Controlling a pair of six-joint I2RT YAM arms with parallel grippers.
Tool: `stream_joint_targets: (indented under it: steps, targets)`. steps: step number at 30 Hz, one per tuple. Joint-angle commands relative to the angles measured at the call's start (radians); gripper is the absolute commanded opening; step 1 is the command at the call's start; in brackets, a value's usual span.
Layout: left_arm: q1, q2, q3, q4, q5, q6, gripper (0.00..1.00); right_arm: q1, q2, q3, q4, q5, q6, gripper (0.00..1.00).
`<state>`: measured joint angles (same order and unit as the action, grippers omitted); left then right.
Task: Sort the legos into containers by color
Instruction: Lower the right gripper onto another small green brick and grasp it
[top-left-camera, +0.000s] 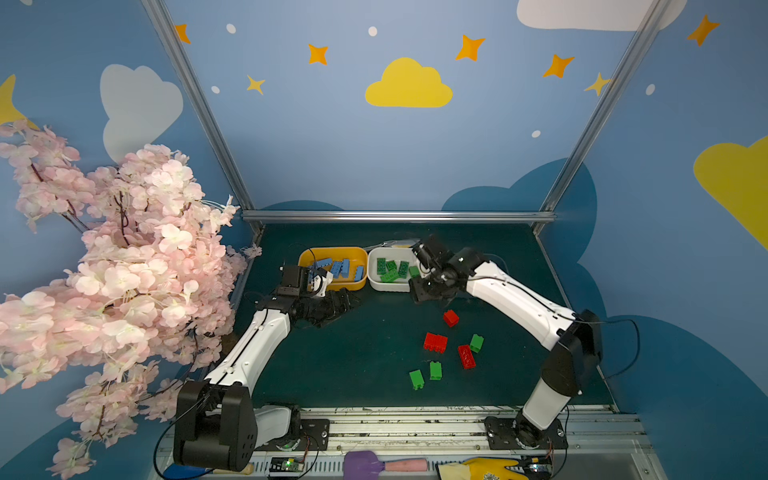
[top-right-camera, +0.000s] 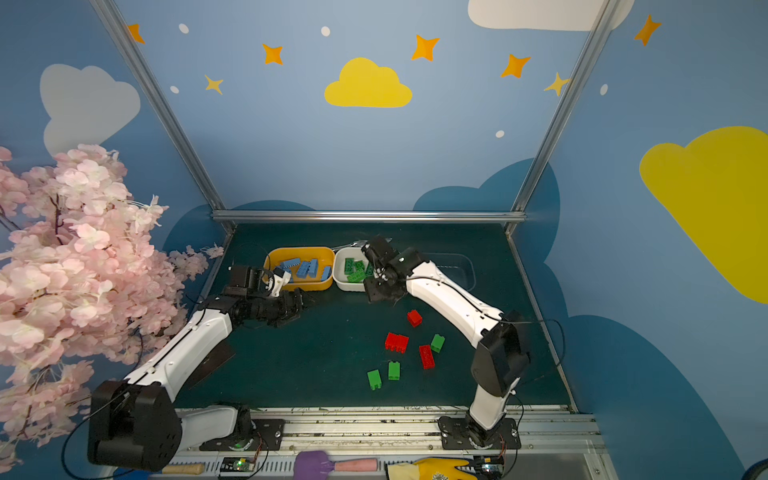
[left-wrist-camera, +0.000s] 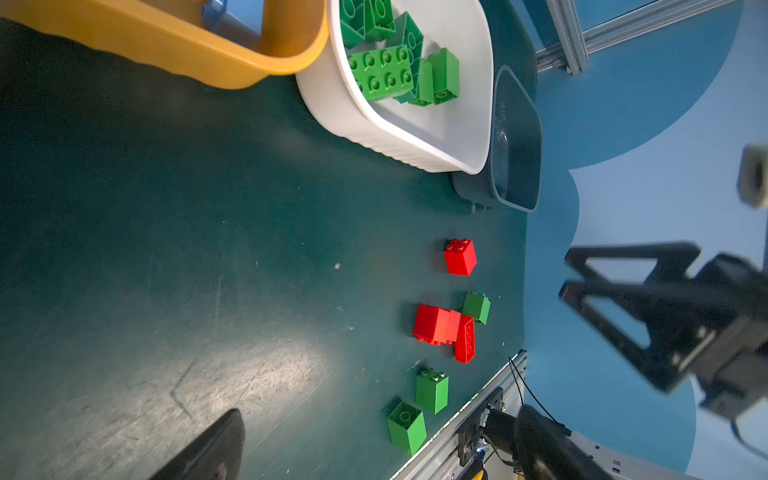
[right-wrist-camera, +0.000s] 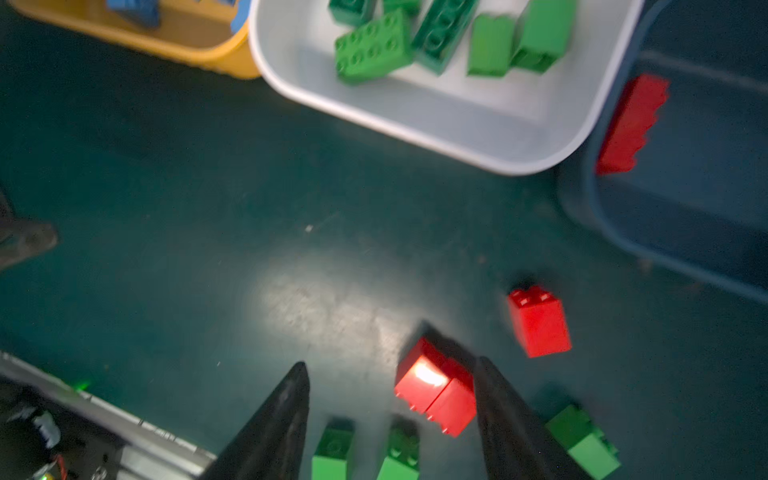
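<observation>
Legos (top-left-camera: 435, 343) not yet sorted, four red and three green, lie toward the front right of the table (top-left-camera: 353, 357). The others sit in tubs along the back edge: blue in the yellow tub (top-left-camera: 347, 286), green in the white tub (top-left-camera: 384, 287), one red in the dark tub (right-wrist-camera: 681, 237). The red pair (right-wrist-camera: 436, 386) looks like two bricks side by side, so a pinch may split it or knock its neighbours. The right fingers (right-wrist-camera: 282, 424), spread and empty, hang before the white tub, back of that pair. The left fingers (left-wrist-camera: 212, 444), wide apart and empty, sit by the yellow tub, well apart from the loose legos.
</observation>
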<state>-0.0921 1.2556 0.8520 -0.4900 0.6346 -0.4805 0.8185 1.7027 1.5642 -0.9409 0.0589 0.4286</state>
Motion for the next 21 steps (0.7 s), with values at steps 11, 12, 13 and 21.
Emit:
stream_joint_targets:
  steps: [11,12,13,21]
  targets:
    - [-0.002,-0.036,0.012,-0.077,0.038,0.05,1.0,0.297,-0.115,-0.331,-0.004,-0.015,0.229,0.65]
    - [-0.002,-0.037,0.014,-0.083,0.041,0.053,1.0,0.302,-0.114,-0.355,0.016,-0.027,0.236,0.63]
    - [-0.002,-0.036,0.015,-0.087,0.043,0.054,1.0,0.304,-0.111,-0.375,0.034,-0.036,0.239,0.63]
    - [-0.001,-0.062,-0.012,-0.086,0.039,0.051,1.0,0.307,-0.082,-0.479,0.139,-0.094,0.247,0.58]
